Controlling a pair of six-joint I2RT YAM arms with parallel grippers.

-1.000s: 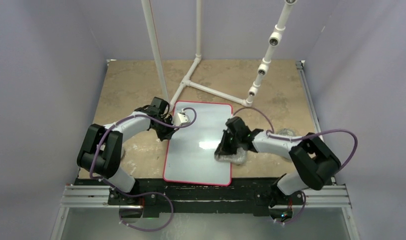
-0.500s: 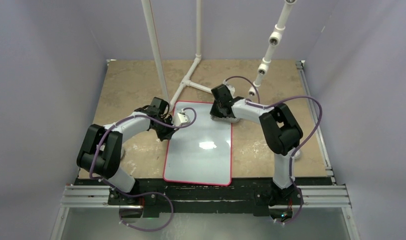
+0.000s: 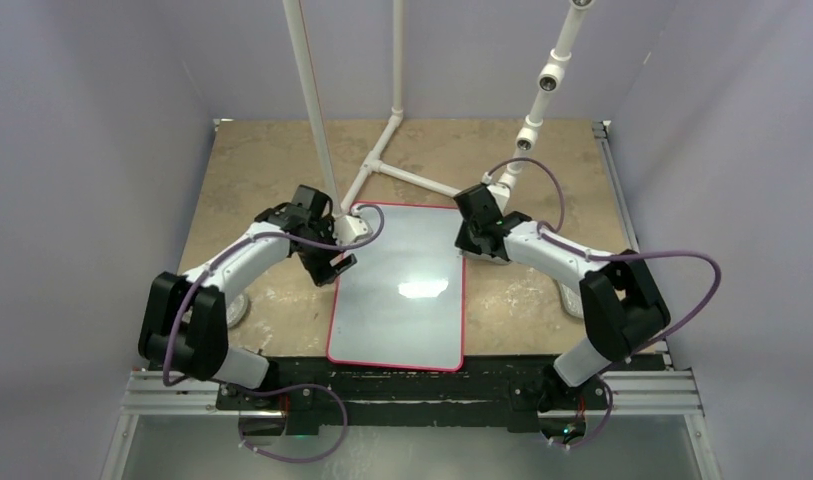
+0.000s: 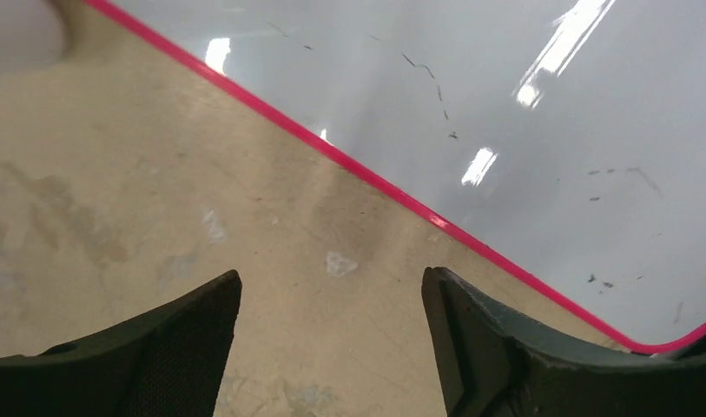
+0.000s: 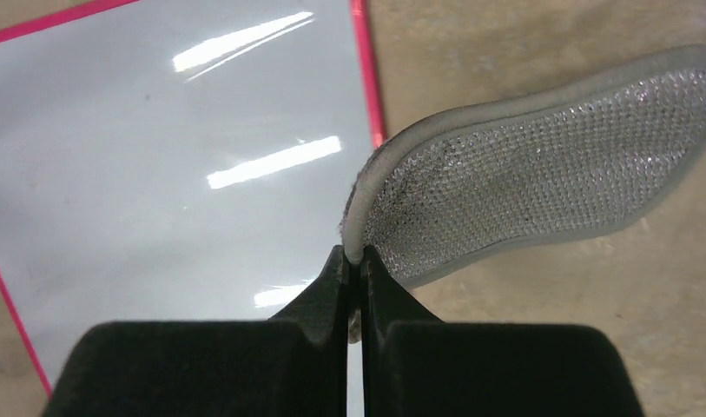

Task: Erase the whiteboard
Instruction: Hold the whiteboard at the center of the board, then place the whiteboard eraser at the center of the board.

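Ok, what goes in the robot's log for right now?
whiteboard: few faint specks | left hand: open, empty, by its left edge | right hand: shut on grey pad, by its right edge

Pipes (image 3: 397,70) fence the far side — near half of the whiteboard (image 3: 400,290) lies open.

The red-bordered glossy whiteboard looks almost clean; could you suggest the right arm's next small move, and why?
Probably set the grey mesh pad, pinched in the shut right gripper, down on the table right of the whiteboard and let go: only faint black specks show near its left edge, and the pad is mostly past its right edge.
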